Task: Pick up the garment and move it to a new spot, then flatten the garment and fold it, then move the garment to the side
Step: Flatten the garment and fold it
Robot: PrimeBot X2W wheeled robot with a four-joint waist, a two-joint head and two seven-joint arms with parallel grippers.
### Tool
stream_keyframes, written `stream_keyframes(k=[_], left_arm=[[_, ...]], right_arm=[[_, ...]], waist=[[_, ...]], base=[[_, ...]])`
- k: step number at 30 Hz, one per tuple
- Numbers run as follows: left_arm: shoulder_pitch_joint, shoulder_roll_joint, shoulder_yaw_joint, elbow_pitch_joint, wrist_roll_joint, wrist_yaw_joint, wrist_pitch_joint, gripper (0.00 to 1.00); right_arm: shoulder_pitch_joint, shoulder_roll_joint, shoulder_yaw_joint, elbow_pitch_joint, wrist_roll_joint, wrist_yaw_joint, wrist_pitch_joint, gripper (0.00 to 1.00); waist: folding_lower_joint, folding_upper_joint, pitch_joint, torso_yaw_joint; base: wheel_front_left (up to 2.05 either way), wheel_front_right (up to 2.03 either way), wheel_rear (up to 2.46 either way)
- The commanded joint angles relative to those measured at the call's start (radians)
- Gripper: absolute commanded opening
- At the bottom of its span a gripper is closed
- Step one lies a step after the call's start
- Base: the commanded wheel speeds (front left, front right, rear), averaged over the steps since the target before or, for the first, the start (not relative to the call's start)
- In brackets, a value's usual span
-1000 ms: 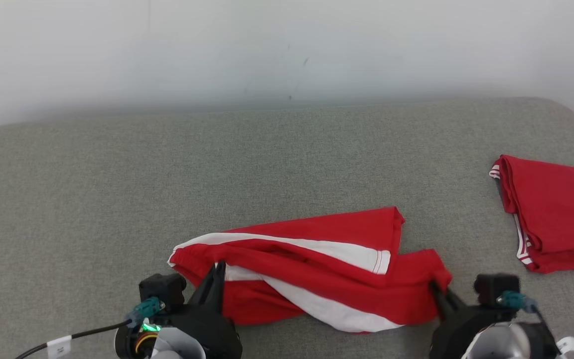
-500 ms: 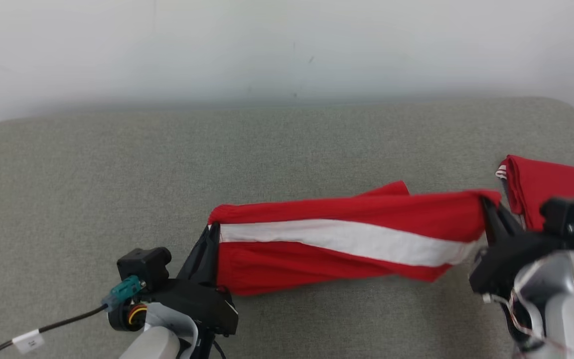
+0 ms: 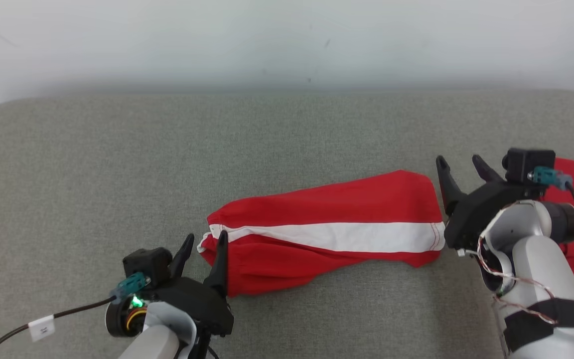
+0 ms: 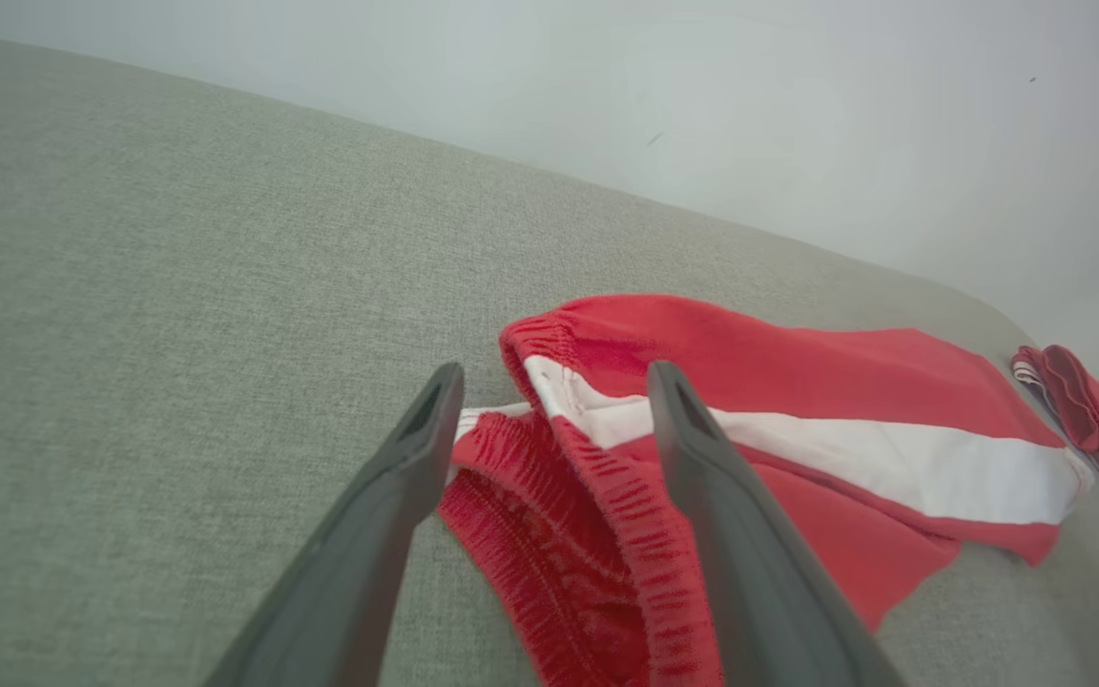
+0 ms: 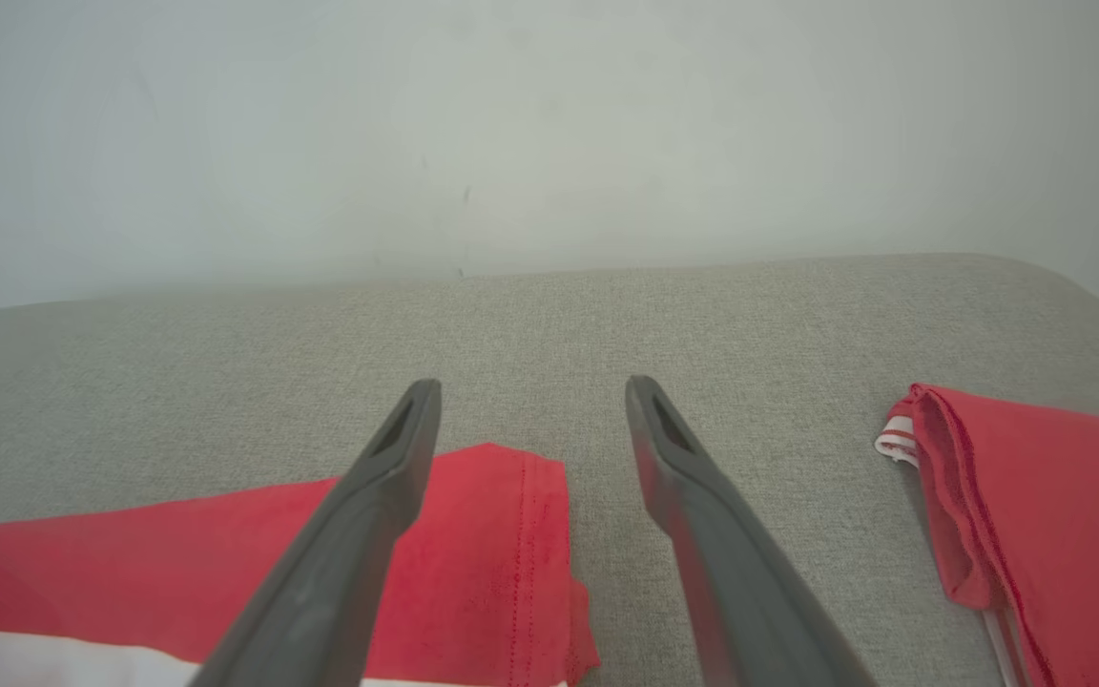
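Head view: the red garment (image 3: 327, 234) with a white stripe lies stretched lengthwise on the grey bench (image 3: 117, 149). The left gripper (image 3: 206, 235) stands at the elastic waistband end, fingers spread wide and clamping nothing. The right gripper (image 3: 458, 159) stands just beside the hem end, fingers likewise wide and empty. A second red garment (image 5: 1065, 506) lies farther right.
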Motion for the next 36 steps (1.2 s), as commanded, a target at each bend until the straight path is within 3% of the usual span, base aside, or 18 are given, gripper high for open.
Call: stream_keyframes(k=[1,10,17,25,26,30,35,36], left_arm=[[0.024,0.005,0.003,0.004,-0.014,-0.007,0.008,1.00],[0.060,0.052,0.030,-0.022,-0.102,-0.024,0.121,1.00],[-0.013,0.093,0.047,-0.029,-0.144,0.019,0.273,1.00],[-0.064,0.121,0.031,-0.038,-0.153,0.072,0.403,1.00],[-0.067,0.123,0.034,-0.046,-0.158,0.083,0.419,0.96],[-0.067,0.132,0.032,-0.055,-0.170,0.106,0.461,0.54],[-0.060,0.145,0.026,-0.076,-0.180,0.114,0.499,0.44],[-0.058,0.144,0.026,-0.081,-0.185,0.114,0.505,0.36]], right_arm=[[0.032,-0.011,0.011,-0.011,0.007,-0.003,-0.007,1.00],[0.188,-0.034,0.034,-0.183,0.016,-0.003,0.030,1.00],[0.275,-0.023,0.063,-0.316,-0.016,-0.003,0.063,1.00],[0.327,0.005,0.065,-0.371,-0.002,-0.003,0.069,1.00],[0.335,0.010,0.066,-0.377,-0.003,-0.003,0.073,1.00],[0.336,0.014,0.064,-0.386,-0.006,-0.003,0.079,1.00],[0.331,0.020,0.059,-0.389,-0.001,-0.003,0.080,1.00],[0.331,0.021,0.059,-0.390,0.000,-0.003,0.080,1.00]], waist=[[-0.0002,-0.0002,-0.019,-0.003],[-0.0002,-0.0002,-0.058,-0.039],[-0.0002,-0.0002,-0.050,-0.061],[-0.0002,-0.0002,-0.033,-0.082],[-0.0002,-0.0002,-0.030,-0.086],[-0.0002,-0.0002,-0.026,-0.093],[-0.0002,-0.0002,-0.022,-0.096],[-0.0002,-0.0002,-0.021,-0.096]], base=[[0.00,0.00,0.00],[0.00,0.00,0.00],[0.00,0.00,0.00],[0.00,0.00,0.00],[0.00,0.00,0.00],[0.00,0.00,0.00],[0.00,0.00,0.00],[0.00,0.00,0.00]])
